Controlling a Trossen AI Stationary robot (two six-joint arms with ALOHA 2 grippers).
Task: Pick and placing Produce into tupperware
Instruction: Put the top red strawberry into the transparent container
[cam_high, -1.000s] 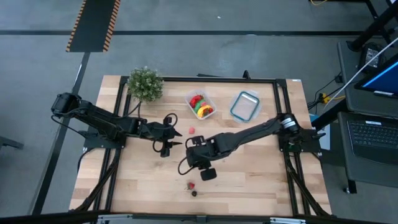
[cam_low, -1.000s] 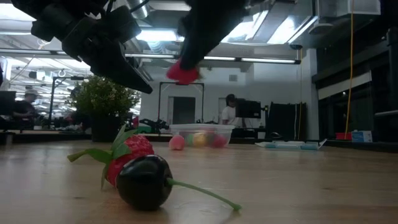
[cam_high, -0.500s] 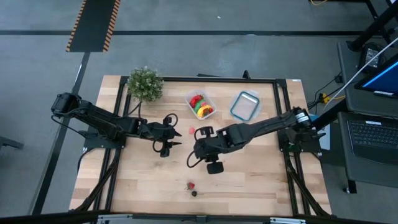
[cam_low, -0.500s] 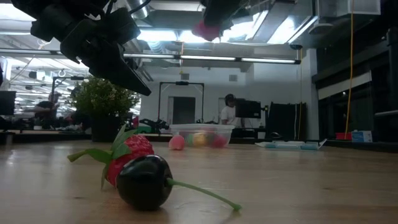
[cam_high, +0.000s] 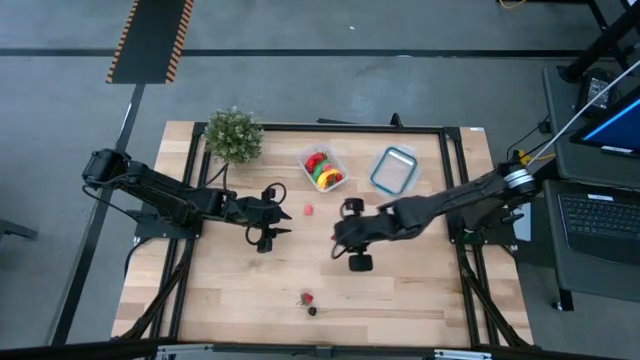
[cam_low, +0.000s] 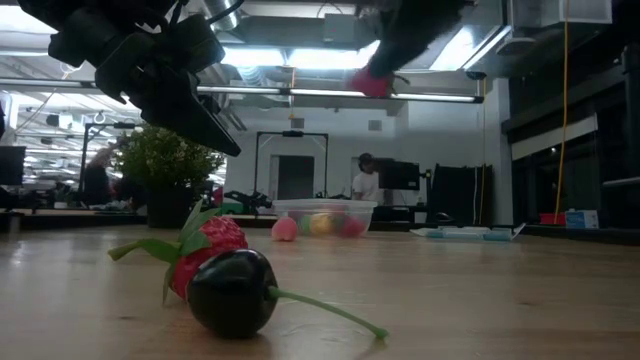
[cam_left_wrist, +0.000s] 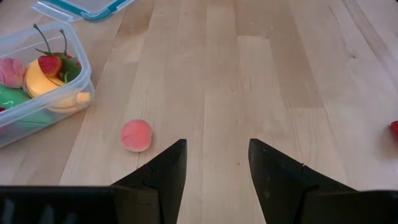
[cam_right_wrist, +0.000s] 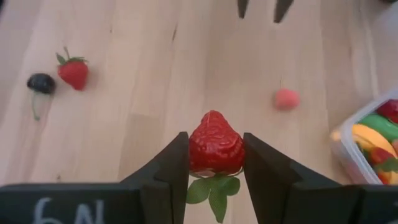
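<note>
Right gripper (cam_right_wrist: 214, 165) is clamped on a strawberry (cam_right_wrist: 215, 143), raised above the counter (cam_high: 420, 290) near the tub (cam_high: 322, 167) of produce. Left gripper (cam_left_wrist: 214, 165) hovers with fingers apart, near a pink fruit (cam_left_wrist: 135, 135).

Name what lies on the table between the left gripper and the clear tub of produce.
A small pink fruit lies between the left gripper and the tub, in the left wrist view.
</note>
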